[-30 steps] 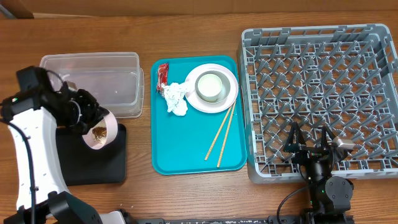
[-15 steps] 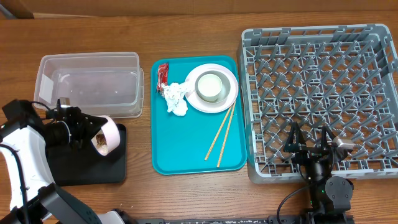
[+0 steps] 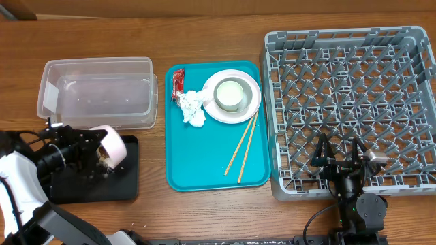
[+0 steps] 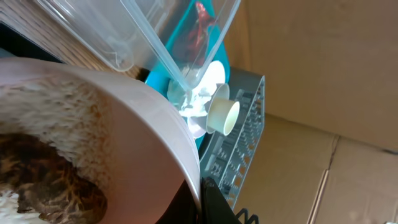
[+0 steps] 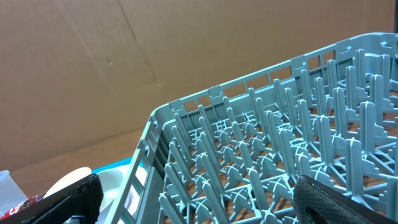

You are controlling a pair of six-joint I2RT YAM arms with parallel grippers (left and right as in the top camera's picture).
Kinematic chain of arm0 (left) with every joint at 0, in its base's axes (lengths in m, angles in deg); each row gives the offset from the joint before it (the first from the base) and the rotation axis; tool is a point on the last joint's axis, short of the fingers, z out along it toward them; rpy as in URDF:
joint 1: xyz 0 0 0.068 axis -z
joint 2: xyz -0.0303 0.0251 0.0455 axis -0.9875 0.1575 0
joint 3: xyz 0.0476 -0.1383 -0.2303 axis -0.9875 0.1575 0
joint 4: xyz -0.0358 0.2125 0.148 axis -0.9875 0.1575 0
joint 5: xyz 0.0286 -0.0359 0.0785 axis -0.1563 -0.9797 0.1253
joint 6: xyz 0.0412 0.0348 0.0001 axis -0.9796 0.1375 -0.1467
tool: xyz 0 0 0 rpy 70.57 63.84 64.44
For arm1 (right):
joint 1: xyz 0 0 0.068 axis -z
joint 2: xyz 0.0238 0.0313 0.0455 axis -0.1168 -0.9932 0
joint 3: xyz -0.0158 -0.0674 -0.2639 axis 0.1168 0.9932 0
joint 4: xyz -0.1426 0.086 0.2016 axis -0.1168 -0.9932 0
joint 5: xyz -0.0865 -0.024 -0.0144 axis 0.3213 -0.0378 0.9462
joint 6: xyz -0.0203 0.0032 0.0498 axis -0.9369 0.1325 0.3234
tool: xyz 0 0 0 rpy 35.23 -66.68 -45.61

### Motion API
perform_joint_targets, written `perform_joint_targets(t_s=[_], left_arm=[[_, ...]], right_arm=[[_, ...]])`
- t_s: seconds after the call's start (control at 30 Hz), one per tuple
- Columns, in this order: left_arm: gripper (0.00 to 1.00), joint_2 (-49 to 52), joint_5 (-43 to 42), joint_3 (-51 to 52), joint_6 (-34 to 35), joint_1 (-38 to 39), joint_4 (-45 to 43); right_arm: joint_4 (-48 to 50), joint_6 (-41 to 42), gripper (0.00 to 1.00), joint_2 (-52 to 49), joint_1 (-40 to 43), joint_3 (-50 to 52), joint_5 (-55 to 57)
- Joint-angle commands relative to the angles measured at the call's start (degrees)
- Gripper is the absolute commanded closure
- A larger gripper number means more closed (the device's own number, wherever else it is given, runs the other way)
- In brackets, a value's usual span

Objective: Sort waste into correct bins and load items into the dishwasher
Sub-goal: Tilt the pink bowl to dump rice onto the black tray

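Note:
My left gripper [image 3: 95, 151] is shut on the rim of a pink bowl [image 3: 112, 144] with brown food scraps inside, tipped on its side over the black bin [image 3: 122, 184]. The bowl fills the lower left of the left wrist view [image 4: 93, 143]. On the teal tray [image 3: 197, 170] lie a white plate [image 3: 253, 109] with a cup [image 3: 230, 94], a crumpled napkin [image 3: 193, 107], a red wrapper [image 3: 178, 83] and chopsticks [image 3: 243, 146]. My right gripper [image 3: 338, 163] is open and empty at the front edge of the grey dishwasher rack [image 3: 354, 102], which shows in the right wrist view [image 5: 280, 143].
A clear plastic bin [image 3: 99, 92] stands at the back left, just behind the black bin. The rack takes up the right side of the table. Cardboard walls show behind the rack in both wrist views.
My left arm has drawn back to the left, and the pink bowl has tipped further onto its side over the black bin. The right arm has not moved.

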Motion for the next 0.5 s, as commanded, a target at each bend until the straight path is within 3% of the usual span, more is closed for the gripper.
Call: perform_joint_targets(t_s=[0.0,0.47], left_arm=[[0.96,-0.31,-2.84,0.31,-2.58,-1.64,0.37],[0.96,-0.22,-2.89,0.31,-2.67,-2.51,1.29]], right_arm=[[0.31,-0.11,0.0,0.66,0.2,0.61,0.02],[0.31,-0.11,0.0,0.66,0.2,0.61,0.02]])
